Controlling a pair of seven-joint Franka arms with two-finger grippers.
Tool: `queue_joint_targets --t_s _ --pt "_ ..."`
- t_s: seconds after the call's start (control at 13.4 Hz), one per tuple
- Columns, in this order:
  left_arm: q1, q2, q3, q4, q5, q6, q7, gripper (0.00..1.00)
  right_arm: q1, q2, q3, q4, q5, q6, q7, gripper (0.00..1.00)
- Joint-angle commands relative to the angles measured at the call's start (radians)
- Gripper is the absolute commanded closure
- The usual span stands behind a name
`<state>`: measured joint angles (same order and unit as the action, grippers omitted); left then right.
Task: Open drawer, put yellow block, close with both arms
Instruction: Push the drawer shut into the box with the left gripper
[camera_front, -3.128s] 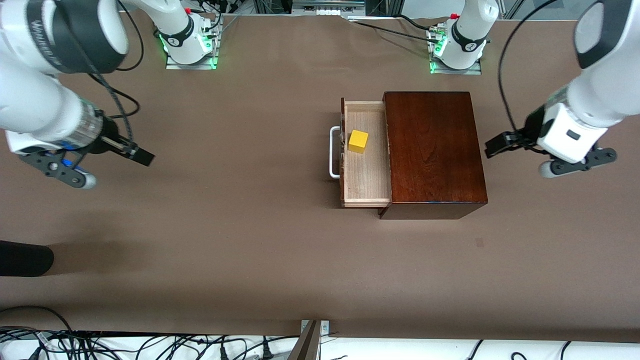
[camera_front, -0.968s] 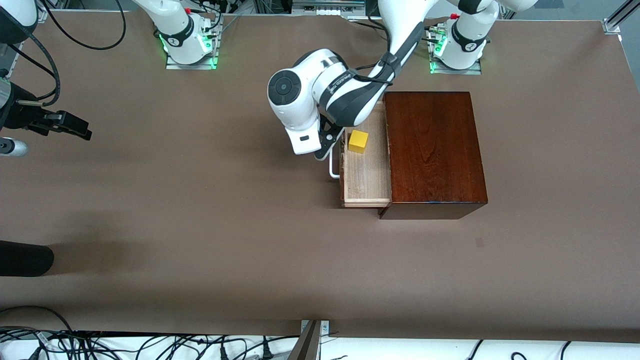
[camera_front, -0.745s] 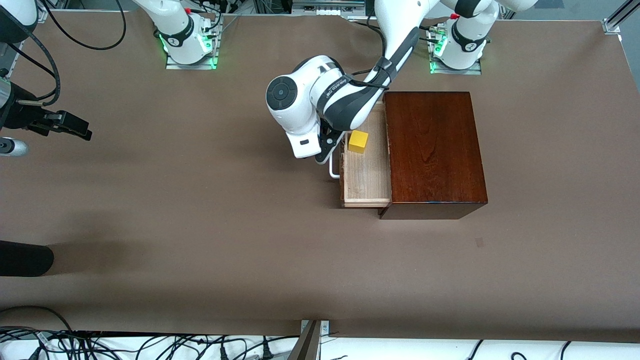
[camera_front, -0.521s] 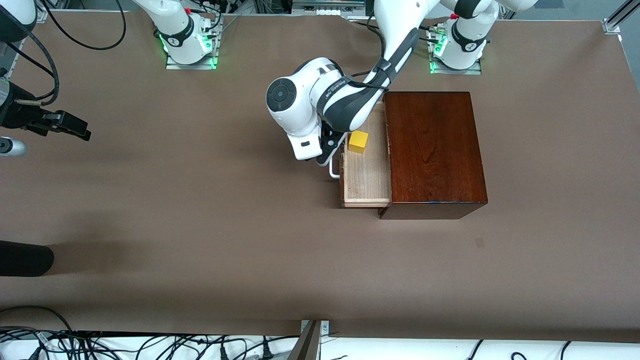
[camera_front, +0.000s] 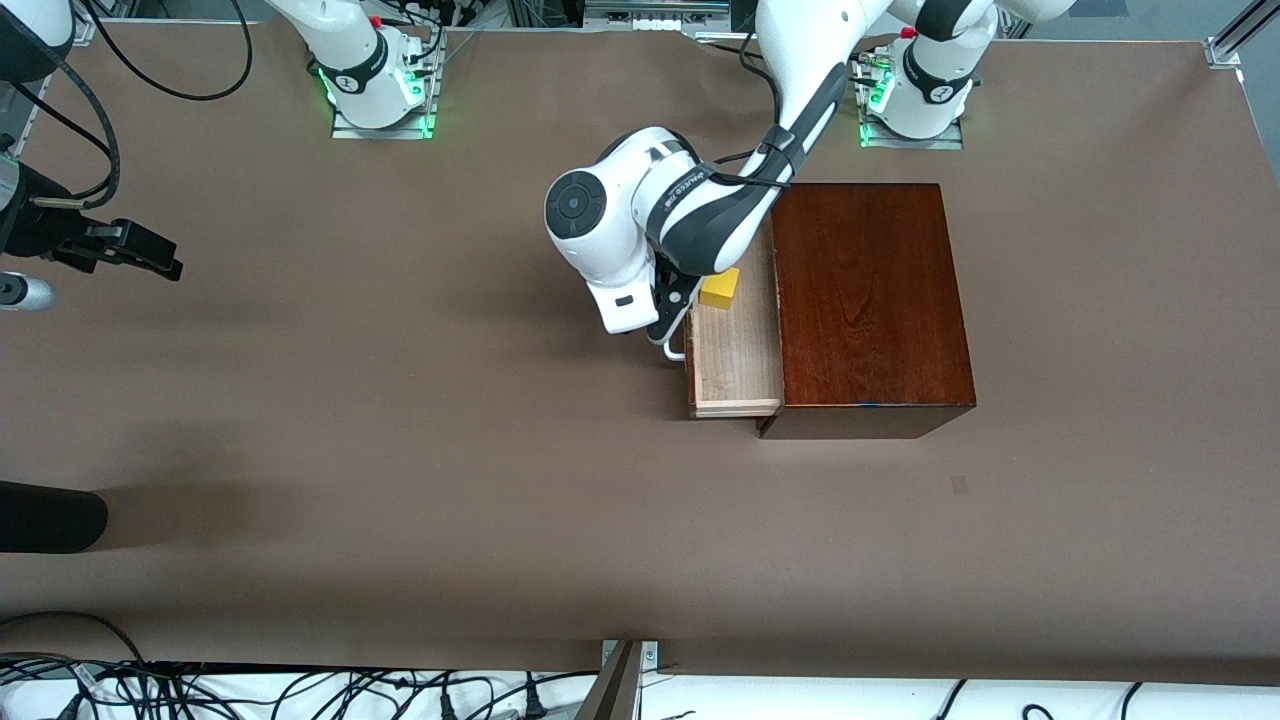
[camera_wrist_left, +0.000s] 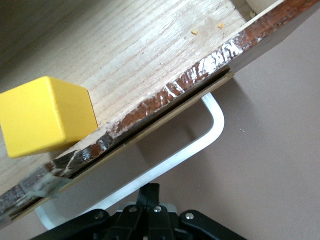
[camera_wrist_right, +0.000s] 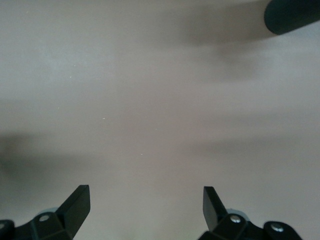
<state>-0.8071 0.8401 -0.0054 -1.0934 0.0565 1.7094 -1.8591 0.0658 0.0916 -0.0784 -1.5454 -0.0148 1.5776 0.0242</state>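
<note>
The drawer (camera_front: 735, 365) stands partly out of the dark mahogany box (camera_front: 870, 300), with its white handle (camera_front: 678, 350) toward the right arm's end. The yellow block (camera_front: 722, 287) lies in the drawer's tray, partly hidden under the left arm. My left gripper (camera_front: 668, 322) is shut, its tips against the handle. In the left wrist view the left gripper (camera_wrist_left: 150, 189) touches the handle (camera_wrist_left: 200, 142) in front of the worn drawer front (camera_wrist_left: 190, 85), with the block (camera_wrist_left: 45, 115) in the tray. My right gripper (camera_front: 160, 262) is open and empty over bare table at the right arm's end, and waits (camera_wrist_right: 145, 192).
A dark rounded object (camera_front: 50, 515) lies at the table's edge at the right arm's end, nearer the front camera; it also shows in the right wrist view (camera_wrist_right: 292, 15). Cables run along the near edge (camera_front: 300, 690). Brown table (camera_front: 450, 450) surrounds the box.
My left arm has swung from its end of the table to the drawer handle. In the last half second the drawer has slid a little into the box. My right gripper has drawn back.
</note>
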Motion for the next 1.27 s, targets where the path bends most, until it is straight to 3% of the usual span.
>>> queue_joint_targets --t_s 0.0,1.19 --pt "0.048 -0.015 0.004 -0.006 0.026 -0.049 0.006 1.0 -0.018 -0.018 0.002 -0.002 0.016 -0.008 -0.102 0.0" --pt "0.153 -0.142 0.002 -0.184 0.023 -0.074 0.204 1.0 -0.018 -0.01 0.003 0.015 0.016 -0.007 -0.087 0.0"
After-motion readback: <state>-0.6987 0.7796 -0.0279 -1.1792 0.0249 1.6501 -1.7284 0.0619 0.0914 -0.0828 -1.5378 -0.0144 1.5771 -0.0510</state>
